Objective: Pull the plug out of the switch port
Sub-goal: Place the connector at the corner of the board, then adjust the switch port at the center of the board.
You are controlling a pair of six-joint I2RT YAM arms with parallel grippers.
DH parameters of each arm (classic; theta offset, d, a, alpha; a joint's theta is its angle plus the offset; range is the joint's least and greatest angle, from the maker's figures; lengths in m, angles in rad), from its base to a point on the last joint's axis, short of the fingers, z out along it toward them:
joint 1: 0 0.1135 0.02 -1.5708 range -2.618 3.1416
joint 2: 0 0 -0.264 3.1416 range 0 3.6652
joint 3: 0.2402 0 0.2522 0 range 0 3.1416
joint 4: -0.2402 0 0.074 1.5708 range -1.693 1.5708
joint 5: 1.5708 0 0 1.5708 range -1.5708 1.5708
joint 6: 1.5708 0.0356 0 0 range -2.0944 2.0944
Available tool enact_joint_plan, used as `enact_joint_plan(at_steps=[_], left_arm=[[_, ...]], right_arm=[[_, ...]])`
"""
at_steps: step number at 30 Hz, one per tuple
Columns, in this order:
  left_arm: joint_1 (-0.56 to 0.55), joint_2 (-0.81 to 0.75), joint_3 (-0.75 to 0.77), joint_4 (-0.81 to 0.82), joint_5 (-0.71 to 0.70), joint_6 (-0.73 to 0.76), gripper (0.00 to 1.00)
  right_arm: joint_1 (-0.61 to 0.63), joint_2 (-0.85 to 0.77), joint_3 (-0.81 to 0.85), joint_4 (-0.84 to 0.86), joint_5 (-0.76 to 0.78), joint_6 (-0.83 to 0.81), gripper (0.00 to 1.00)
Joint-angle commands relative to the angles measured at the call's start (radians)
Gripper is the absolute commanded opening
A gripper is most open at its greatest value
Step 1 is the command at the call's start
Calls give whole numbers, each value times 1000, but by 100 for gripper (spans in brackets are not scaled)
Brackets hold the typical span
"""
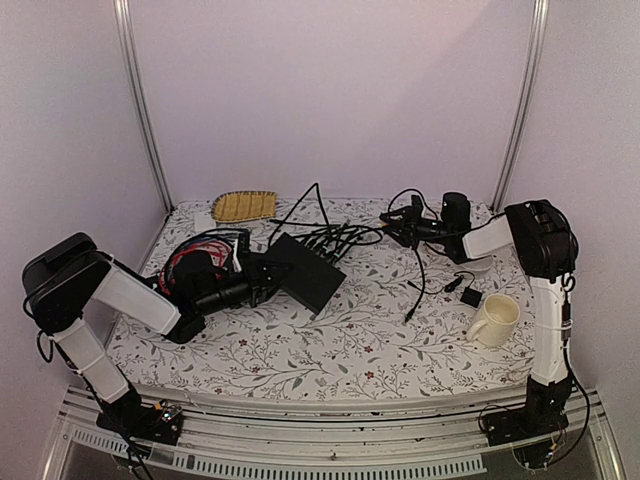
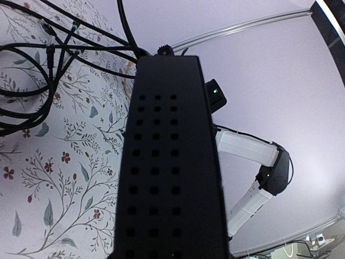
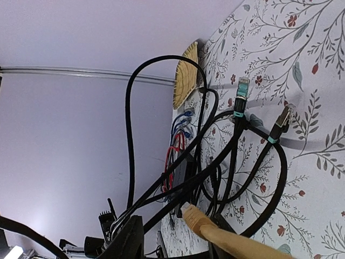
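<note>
The left tool [image 1: 262, 272] meets the near end of the flat matte-black rectangular switch [image 1: 308, 272], which is held up slantwise above the middle of the floral-patterned desk [image 1: 330, 350]. It seems to clamp that end, though its wrist view hides the fingers beneath the box. I judge the grip is there to brace the box, so that a pull on a cable draws the plug out and does not drag the switch along. From that wrist view the switch [image 2: 167, 162] is a long dull-black slab with three neat columns of small square vent holes. A fan of thin black cables [image 1: 335, 238] leaves its far edge, where the sockets must be. The right tool [image 1: 398, 225] hangs well apart from the switch, over the far right of the desk. In its own view the right tool [image 3: 172, 240] has its jaws spread, and a tan cable with a pale plug tip [image 3: 187, 208] lies loose between them. That plug sits in no port, so the pull looks done and the tool seems to be letting go. Two black plugs with teal bands [image 3: 242, 86] lie free on the cloth, near a woven yellow tray [image 3: 186, 75].
</note>
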Motion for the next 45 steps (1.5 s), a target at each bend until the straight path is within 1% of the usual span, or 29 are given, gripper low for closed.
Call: enact_joint_plan(at_steps=[1, 3, 4, 9, 14, 23, 29, 32, 36, 38, 40, 41, 42, 43, 44, 45], left_arm=[[7, -21, 25, 148, 20, 23, 0], [11, -16, 22, 159, 25, 19, 0], [12, -15, 20, 164, 27, 17, 0], [23, -17, 10, 182, 38, 11, 0], [32, -21, -7, 206, 42, 7, 0], [46, 29, -29, 317, 71, -34, 0], [51, 35, -6, 316, 103, -38, 0], [53, 34, 11, 302, 119, -37, 0], [53, 32, 27, 288, 134, -36, 0], [54, 29, 35, 278, 141, -36, 0], [56, 25, 44, 261, 148, -33, 0], [56, 22, 48, 251, 150, -31, 0], [56, 18, 55, 238, 151, -29, 0], [57, 13, 62, 215, 154, -24, 0], [56, 7, 71, 198, 155, -17, 0], [57, 0, 83, 167, 156, -6, 0]], right_arm=[[-7, -30, -26, -71, 21, -3, 44], [-8, -58, -32, -149, 36, -27, 53], [-8, -72, -33, -195, 44, -47, 56], [-8, -155, -58, -417, 129, -117, 60], [-8, -234, -89, -571, 214, -201, 61], [-6, -410, -176, -637, 314, -266, 62], [0, -567, -209, -689, 403, -339, 62], [16, -656, -231, -701, 424, -378, 61], [85, -748, -237, -745, 461, -475, 61], [143, -794, -231, -786, 520, -555, 61], [216, -848, -217, -840, 634, -638, 62], [257, -872, -206, -867, 716, -680, 63], [319, -896, -196, -892, 798, -756, 70], [359, -918, -193, -902, 918, -816, 89], [382, -939, -208, -883, 961, -860, 100], [388, -966, -259, -813, 1036, -936, 99]])
